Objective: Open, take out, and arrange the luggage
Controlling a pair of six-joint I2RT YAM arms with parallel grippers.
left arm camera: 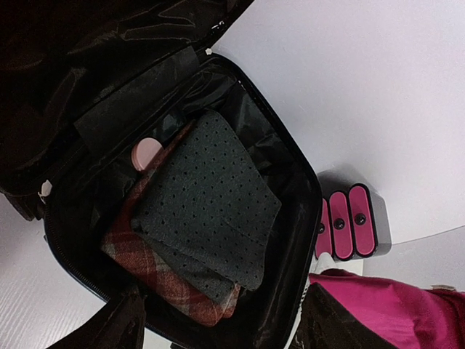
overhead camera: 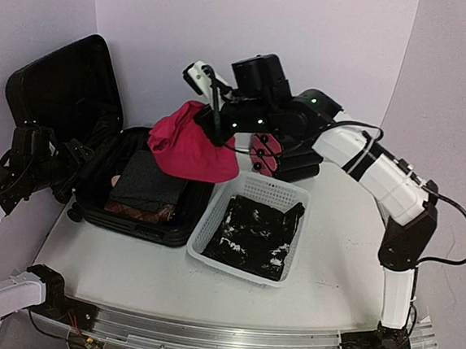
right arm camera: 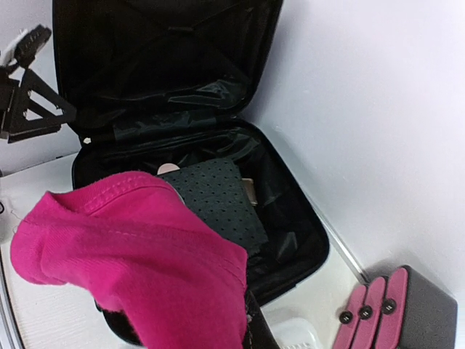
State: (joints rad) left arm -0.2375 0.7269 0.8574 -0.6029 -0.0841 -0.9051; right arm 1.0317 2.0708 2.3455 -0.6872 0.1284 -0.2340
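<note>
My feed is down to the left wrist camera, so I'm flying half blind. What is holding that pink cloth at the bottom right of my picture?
Observer: The right hand is shut on the pink cloth, which hangs above the right side of the luggage.
Operator: Anywhere to drop it?
Observer: A white basket stands just right of the luggage.
Operator: Is it free?
Observer: No, a black garment lies in it.

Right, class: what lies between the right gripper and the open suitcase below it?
A pink garment. It hangs from the shut right gripper above the right side of the suitcase. The top view shows this best.
</note>
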